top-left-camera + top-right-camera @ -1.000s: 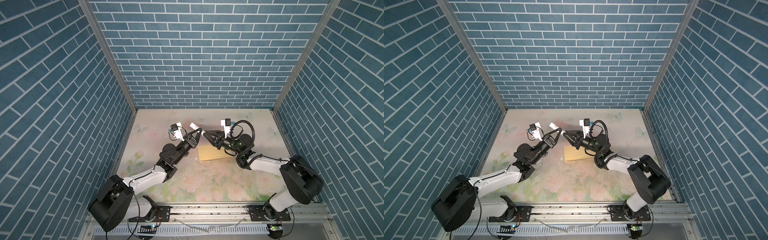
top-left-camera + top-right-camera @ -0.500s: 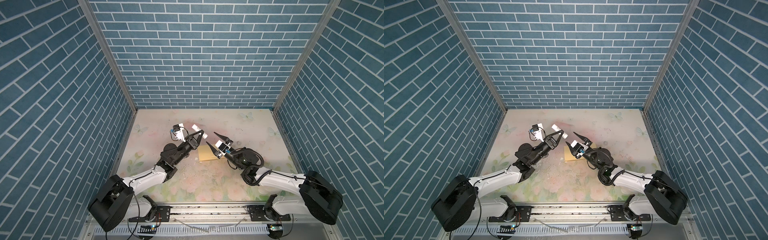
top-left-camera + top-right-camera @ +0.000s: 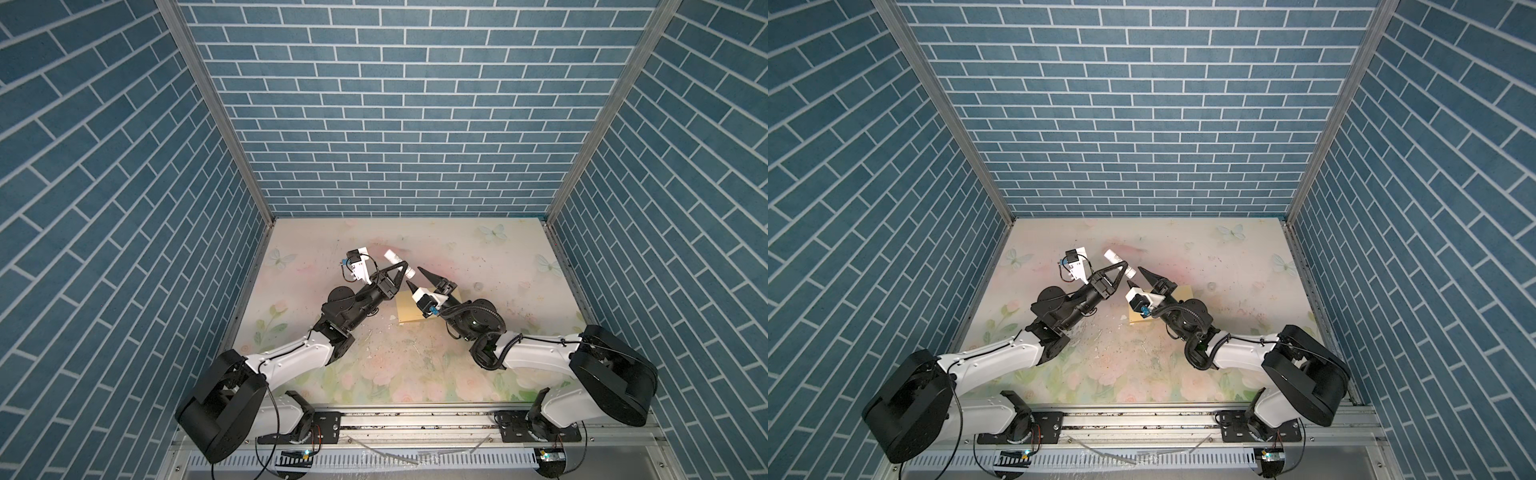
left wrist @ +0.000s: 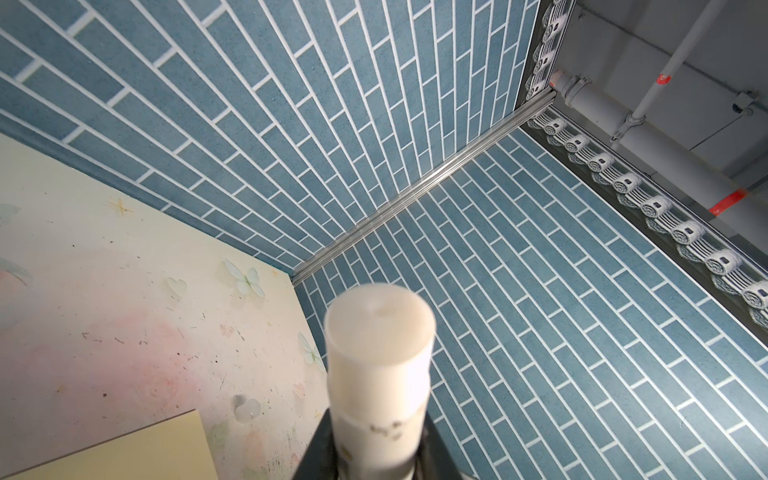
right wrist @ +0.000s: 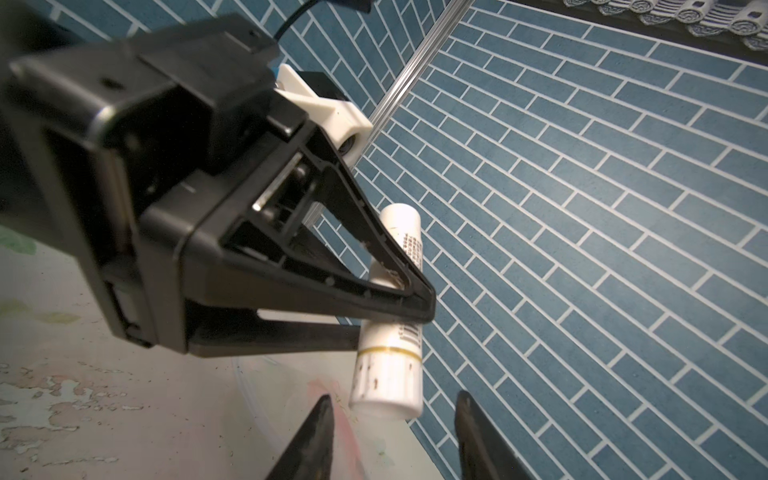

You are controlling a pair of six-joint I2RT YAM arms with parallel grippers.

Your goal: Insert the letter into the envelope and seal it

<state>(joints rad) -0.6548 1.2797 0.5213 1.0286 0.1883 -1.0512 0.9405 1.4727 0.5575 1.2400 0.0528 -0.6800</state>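
My left gripper (image 3: 401, 270) is shut on a white glue stick (image 3: 390, 254), held in the air and slanting across its jaws. Seen in the right wrist view, the stick (image 5: 388, 374) hangs capped end down, and my right gripper (image 5: 392, 419) is open, its fingertips (image 5: 322, 424) flanking that end without touching. The yellow envelope (image 3: 409, 316) lies flat on the mat under my right wrist, partly covered in both top views (image 3: 1183, 293); a corner of the envelope (image 4: 124, 453) shows in the left wrist view. The letter is not in view.
Blue brick walls (image 3: 374, 124) close in the floral mat (image 3: 415, 374) on three sides. A small clear heart-shaped bit (image 3: 478, 286) lies right of the envelope. The mat surface near the front is flaked and speckled.
My right arm has turned its wrist, staying close to the left gripper. Its jaws widened, then narrowed a little. The left arm and the stick have held still.
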